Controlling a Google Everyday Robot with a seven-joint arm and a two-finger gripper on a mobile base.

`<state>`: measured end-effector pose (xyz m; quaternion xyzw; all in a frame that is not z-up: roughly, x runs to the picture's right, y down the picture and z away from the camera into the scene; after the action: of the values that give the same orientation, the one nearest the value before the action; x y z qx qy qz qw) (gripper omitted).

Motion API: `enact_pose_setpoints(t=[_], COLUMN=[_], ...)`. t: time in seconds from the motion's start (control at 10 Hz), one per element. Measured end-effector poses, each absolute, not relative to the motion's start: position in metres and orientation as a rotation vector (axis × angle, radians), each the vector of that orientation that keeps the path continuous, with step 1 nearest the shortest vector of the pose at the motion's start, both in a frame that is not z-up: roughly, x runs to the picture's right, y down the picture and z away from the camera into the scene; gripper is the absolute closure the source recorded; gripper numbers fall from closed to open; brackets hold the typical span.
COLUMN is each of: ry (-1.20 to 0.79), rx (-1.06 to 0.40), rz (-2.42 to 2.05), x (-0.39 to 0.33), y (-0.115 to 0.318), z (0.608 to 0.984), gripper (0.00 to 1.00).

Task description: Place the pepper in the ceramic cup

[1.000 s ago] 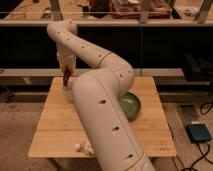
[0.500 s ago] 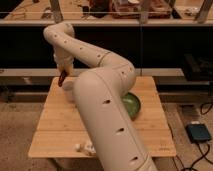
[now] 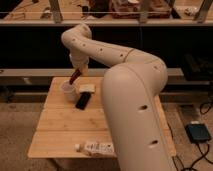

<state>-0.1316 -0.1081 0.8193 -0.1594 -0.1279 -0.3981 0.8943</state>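
Dangling pepper, pinched in the closed tool, just above the ceramic cup

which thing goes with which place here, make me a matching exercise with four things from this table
Things:
1. pepper
2. ceramic cup
3. black phone
4. white-capped tube

Places:
A. lying near the front edge of the table
B. pinched in the shut gripper, hanging just above the cup
C. standing toward the far end of the table, right under the gripper
D. lying flat on the table close beside the cup

Pairs: 1-B, 2-C, 3-D, 4-A
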Motion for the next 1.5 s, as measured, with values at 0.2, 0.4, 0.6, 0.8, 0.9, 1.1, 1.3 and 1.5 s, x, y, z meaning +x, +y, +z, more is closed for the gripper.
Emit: enact_pose_setpoints(t=[0.2, 0.4, 0.6, 0.8, 0.9, 1.1, 1.3, 1.5], ry=[-0.190, -0.192, -0.207, -0.218, -0.228, -0.236, -0.238, -0.243], rx=[-0.266, -0.301, -0.328, -0.340, -0.343, -0.326, -0.304, -0.296], rz=[-0.789, -0.730, -0.693, -0.674, -0.668, -0.656, -0.663, -0.674], x=[-0.126, -0.143, -0.146, -0.150, -0.154, -0.152, -0.155, -0.161], y=[-0.110, -0.120, -0.129, -0.135, -0.134, -0.132, -0.129, -0.126], z=[0.825, 0.844, 0.857, 0.865, 0.865, 0.862, 0.858, 0.858], gripper=[0.97, 0.97, 0.97, 0.97, 0.97, 0.97, 0.97, 0.97])
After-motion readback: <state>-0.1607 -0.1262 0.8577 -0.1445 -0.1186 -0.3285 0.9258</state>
